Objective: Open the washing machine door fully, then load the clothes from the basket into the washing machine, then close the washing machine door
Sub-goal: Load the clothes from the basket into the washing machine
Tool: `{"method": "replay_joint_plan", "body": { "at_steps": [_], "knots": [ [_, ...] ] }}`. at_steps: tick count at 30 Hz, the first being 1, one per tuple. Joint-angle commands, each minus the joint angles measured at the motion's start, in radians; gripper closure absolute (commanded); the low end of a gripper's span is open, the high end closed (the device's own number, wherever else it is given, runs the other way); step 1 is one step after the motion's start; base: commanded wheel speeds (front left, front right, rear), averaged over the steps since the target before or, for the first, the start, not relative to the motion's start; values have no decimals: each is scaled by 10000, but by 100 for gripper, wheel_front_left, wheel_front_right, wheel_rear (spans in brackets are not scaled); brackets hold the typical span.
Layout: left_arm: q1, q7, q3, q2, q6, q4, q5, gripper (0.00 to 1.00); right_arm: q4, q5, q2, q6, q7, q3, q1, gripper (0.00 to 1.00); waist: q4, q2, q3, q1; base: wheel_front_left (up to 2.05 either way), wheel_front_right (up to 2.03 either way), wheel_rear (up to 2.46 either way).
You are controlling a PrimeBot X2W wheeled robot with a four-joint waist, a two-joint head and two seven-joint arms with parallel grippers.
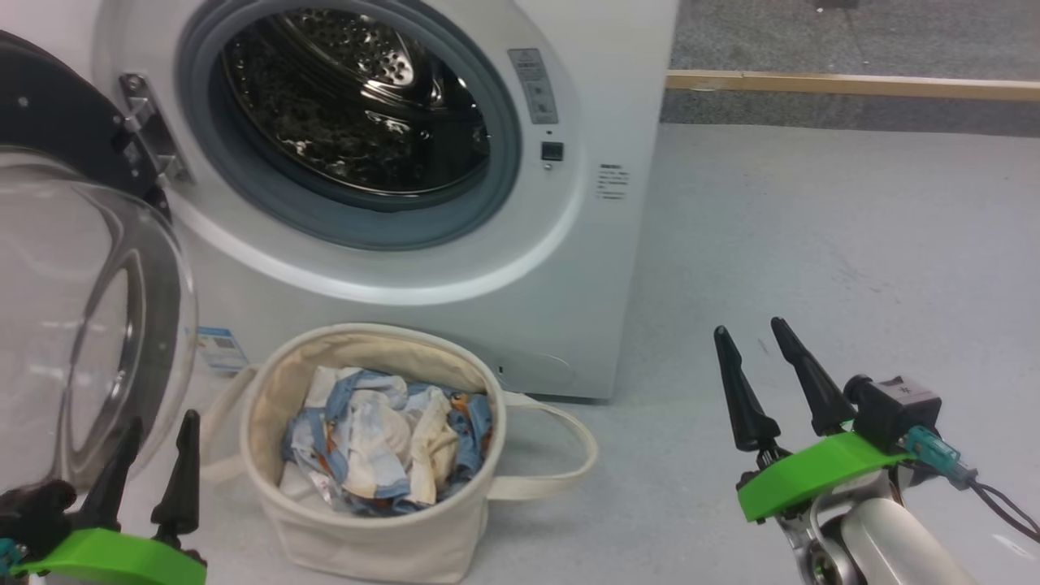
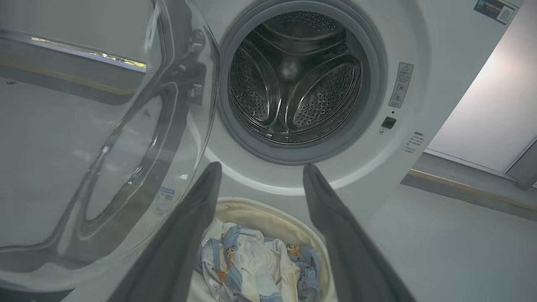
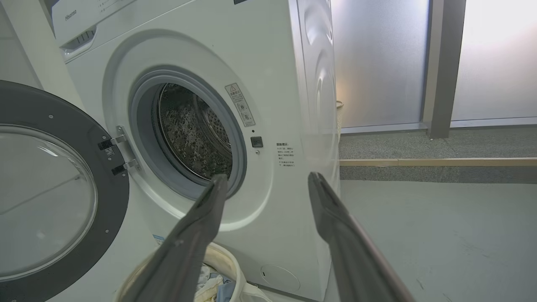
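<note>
door [image 1: 49,114] swung out to the left of the washing machine [image 1: 569,268], drum [image 1: 357,97] gaping and bare, so loading looks to be the step in hand. clothes [image 1: 386,439] sit bunched in the basket [image 1: 382,536] on the floor [image 1: 812,244], at the machine's foot, at 6 o'clock below the drum mouth. left gripper [image 1: 162,418] hovers with fingers spread wide, nothing between them, and the clothes lie at about 3 o'clock from it in the head view, just beside; in its own wrist view the fabric shows low between the two fingers. right gripper [image 1: 749,327] is wide and empty too, clothes off at 8 o'clock, well apart. so the left arm is the nearer one, i'd say. the clothes are a crumple with no clear long axis; the basket's loop handles [image 1: 561,455] run 9 to 3. watch the door's glass bowl [image 1: 89,309] at 11 o'clock of the left gripper, close by: a lift toward the drum at 1 o'clock has to pass beside it.
</note>
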Motion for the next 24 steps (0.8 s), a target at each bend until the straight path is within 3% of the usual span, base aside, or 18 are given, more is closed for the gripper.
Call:
{"method": "replay_joint_plan", "body": {
  "at_steps": [1,8,24],
  "knots": [
    [-616,-126,341,420,-51,-266,-52,0,-314,-10,-98,8,-124,103,-198,0,5,0,10,0,19,-186,167],
    [-676,-128,70,399,-53,-262,37,0,-300,-20,-85,8,-124,78,-205,0,19,0,52,0,37,-140,104],
    [-754,-131,100,297,-46,-344,174,0,-302,-63,-52,8,-124,57,-209,0,-36,0,117,0,155,-137,-17]
  ]
}}
